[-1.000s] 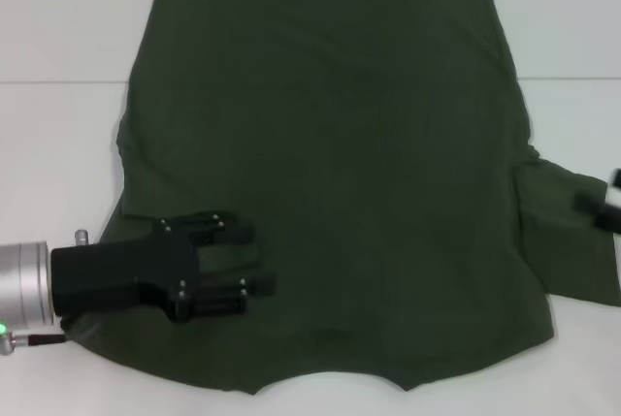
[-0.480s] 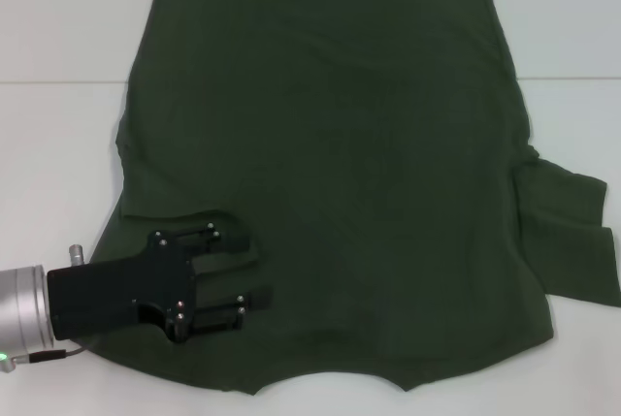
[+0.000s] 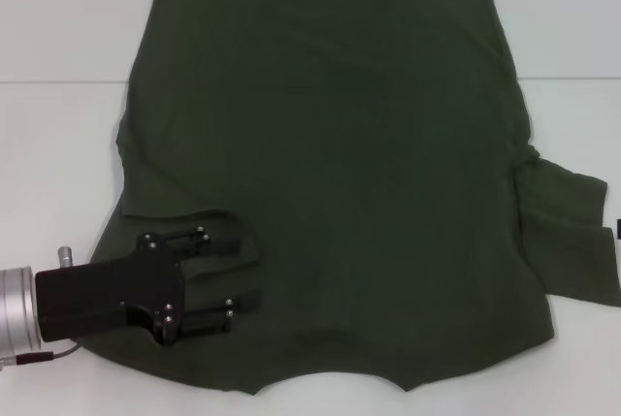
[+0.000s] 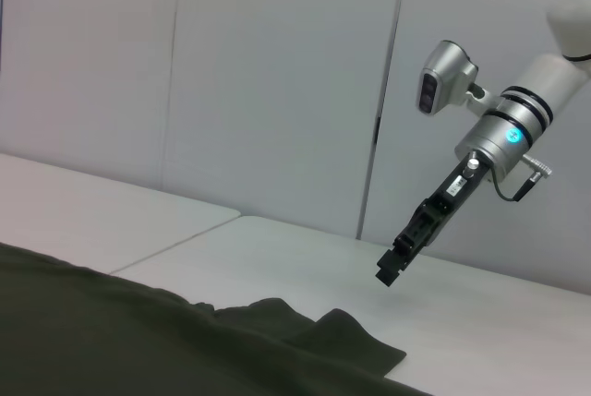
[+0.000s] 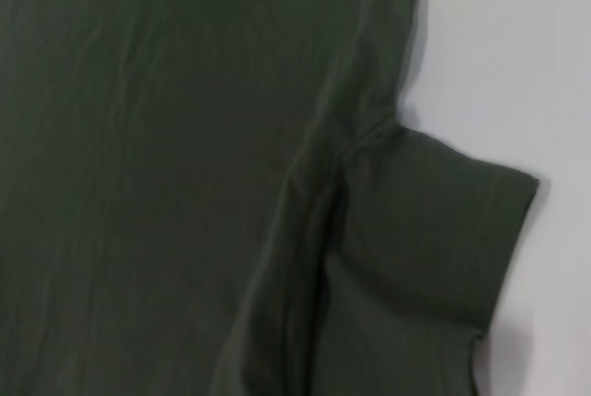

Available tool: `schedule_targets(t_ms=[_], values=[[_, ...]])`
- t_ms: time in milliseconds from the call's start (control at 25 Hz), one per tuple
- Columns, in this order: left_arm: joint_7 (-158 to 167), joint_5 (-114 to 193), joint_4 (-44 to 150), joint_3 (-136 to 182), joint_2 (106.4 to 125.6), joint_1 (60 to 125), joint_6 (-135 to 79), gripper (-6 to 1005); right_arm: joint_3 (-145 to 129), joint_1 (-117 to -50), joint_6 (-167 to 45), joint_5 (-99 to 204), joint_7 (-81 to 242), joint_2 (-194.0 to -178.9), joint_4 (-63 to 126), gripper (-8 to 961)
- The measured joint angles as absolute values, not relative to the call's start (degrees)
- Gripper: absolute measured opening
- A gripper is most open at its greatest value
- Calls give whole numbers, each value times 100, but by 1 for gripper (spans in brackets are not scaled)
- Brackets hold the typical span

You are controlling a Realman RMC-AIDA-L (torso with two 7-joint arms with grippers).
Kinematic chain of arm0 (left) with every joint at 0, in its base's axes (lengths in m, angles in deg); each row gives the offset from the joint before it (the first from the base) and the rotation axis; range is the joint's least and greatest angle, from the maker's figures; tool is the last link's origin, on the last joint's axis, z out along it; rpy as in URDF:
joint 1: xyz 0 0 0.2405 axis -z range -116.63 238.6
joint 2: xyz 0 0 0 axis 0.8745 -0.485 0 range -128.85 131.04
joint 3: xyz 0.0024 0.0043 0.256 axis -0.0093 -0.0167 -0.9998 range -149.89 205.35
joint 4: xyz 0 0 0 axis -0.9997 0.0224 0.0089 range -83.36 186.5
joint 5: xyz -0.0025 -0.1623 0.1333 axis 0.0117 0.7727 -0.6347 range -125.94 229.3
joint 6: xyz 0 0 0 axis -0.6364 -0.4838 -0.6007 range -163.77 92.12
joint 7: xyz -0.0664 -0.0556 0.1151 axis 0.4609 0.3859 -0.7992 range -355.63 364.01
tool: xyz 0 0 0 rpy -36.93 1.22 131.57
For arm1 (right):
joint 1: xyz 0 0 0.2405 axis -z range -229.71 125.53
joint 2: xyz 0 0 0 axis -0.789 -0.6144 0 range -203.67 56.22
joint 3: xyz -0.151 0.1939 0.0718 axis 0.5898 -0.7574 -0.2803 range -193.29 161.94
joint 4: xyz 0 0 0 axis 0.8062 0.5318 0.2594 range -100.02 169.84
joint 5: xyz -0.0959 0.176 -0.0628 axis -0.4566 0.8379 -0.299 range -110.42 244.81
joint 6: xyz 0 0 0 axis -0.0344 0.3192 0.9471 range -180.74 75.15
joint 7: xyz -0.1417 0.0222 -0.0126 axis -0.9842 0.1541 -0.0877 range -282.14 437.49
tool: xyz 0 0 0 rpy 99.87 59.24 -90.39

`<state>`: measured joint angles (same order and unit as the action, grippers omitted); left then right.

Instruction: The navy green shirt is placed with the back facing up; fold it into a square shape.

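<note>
The navy green shirt (image 3: 330, 154) lies spread flat on the white table (image 3: 58, 144), plain side up, with its collar edge at the near side. Its left sleeve is folded in onto the body. Its right sleeve (image 3: 572, 237) still sticks out sideways and also shows in the right wrist view as the sleeve (image 5: 434, 230). My left gripper (image 3: 250, 271) hovers open over the folded-in left sleeve, nothing between its fingers. My right gripper (image 4: 406, 248) hangs raised above the table beyond the shirt's right sleeve, seen from the left wrist.
White table surface (image 3: 582, 28) surrounds the shirt on both sides. A seam line (image 3: 58, 81) crosses the table. A grey panelled wall (image 4: 277, 73) stands behind the table.
My left gripper has drawn back to the left, off toward the shirt's edge, staying open. The right gripper has withdrawn past the right edge of the head view.
</note>
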<state>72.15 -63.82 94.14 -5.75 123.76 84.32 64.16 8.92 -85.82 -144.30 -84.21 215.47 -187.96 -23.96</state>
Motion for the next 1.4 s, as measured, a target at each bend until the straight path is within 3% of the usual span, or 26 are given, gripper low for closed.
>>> schedule_targets(t_ms=[520, 1400], values=[[7209, -6390, 9385, -557, 12310, 8386, 6374, 724, 1526, -8765, -13956, -8576, 21782, -18707, -1867, 915], [7212, -6353, 9376, -558, 12308, 8379, 6355, 725, 2016, -8973, -13079, -8693, 21759, -18768, -1320, 915]])
